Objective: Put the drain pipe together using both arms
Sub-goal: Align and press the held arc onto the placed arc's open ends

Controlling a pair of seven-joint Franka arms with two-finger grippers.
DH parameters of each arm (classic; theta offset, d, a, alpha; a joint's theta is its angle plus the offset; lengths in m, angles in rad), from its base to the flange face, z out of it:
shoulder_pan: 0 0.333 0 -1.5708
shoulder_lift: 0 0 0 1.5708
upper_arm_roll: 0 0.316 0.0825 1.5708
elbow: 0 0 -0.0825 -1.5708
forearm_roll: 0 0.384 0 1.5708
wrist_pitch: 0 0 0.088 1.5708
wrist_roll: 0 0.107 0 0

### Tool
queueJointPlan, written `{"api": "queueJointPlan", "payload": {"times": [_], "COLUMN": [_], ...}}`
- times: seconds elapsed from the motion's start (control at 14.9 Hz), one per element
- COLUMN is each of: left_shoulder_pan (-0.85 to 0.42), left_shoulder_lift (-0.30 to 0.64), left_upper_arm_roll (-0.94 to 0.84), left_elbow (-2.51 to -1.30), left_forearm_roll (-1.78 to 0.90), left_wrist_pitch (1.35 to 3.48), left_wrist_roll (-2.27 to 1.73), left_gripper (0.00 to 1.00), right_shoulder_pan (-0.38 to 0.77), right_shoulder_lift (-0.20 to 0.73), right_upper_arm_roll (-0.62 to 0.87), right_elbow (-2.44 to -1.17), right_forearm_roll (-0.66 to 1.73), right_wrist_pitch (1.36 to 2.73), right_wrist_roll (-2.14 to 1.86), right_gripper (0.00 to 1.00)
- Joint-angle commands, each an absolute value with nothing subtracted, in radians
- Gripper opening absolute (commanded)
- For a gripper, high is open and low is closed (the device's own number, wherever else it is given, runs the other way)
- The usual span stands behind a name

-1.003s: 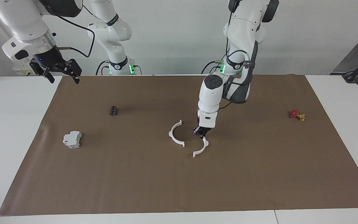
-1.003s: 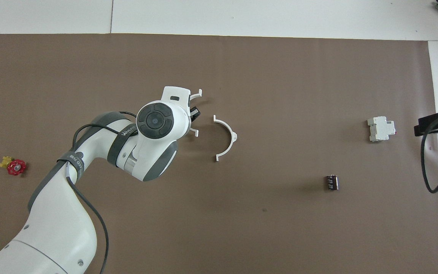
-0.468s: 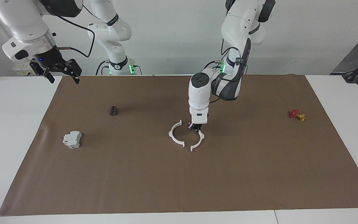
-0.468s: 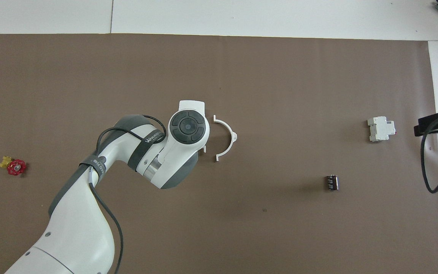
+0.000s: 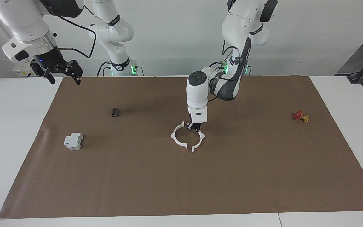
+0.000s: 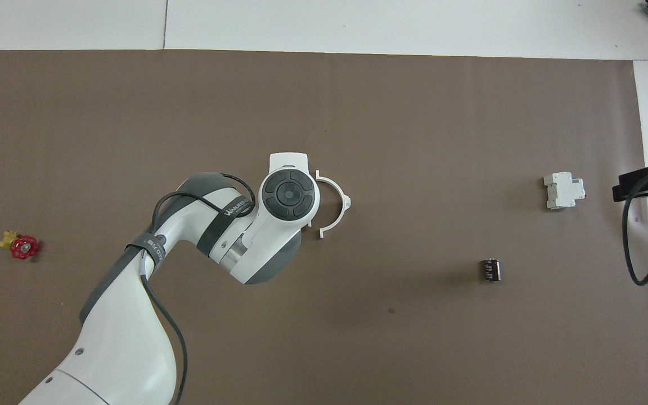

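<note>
The drain pipe is two white half-rings near the middle of the brown mat. One half-ring (image 5: pixel 172 136) lies flat on the mat and also shows in the overhead view (image 6: pixel 345 201). My left gripper (image 5: pixel 194 127) is shut on the other half-ring (image 5: pixel 202 136) and holds it at mat level beside the first. Their open sides face each other, with a small gap between the end tabs farther from the robots. In the overhead view my left wrist hides this gripper and most of its half-ring. My right gripper (image 5: pixel 62 74) is open and empty, raised over the table edge at the right arm's end, waiting.
A grey-white boxy block (image 5: pixel 73 141) and a small dark cylinder (image 5: pixel 115 112) lie on the mat (image 5: pixel 181 189) toward the right arm's end. A small red-and-yellow valve (image 5: pixel 301 116) lies toward the left arm's end.
My left gripper has carried its half-ring toward the lying half-ring and closed most of the gap between them. The right arm has not moved.
</note>
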State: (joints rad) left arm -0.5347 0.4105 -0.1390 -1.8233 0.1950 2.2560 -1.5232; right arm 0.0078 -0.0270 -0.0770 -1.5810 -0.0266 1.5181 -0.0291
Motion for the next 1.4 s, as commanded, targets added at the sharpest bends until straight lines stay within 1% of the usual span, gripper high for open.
{"api": "queueJointPlan", "payload": {"times": [0.0, 1.34], "left_shoulder_pan": [-0.56, -0.578], "left_shoulder_lift": [0.402, 0.382], "left_upper_arm_roll": [-0.124, -0.124], "left_elbow": [-1.838, -1.907], "left_forearm_roll": [0.222, 0.233], "left_wrist_pitch": [2.273, 2.321], "left_wrist_roll": [-1.552, -1.551], "left_gripper": [0.0, 0.0], "right_shoulder_pan": [0.006, 0.006], "right_shoulder_lift": [-0.029, -0.029], "right_upper_arm_roll": [-0.077, -0.077], "right_elbow": [-1.586, -1.586], "right_forearm_roll": [-0.026, -0.026], "right_wrist_pitch": [1.517, 1.517], "right_wrist_roll": [-0.055, -0.055], "right_gripper": [1.0, 1.0]}}
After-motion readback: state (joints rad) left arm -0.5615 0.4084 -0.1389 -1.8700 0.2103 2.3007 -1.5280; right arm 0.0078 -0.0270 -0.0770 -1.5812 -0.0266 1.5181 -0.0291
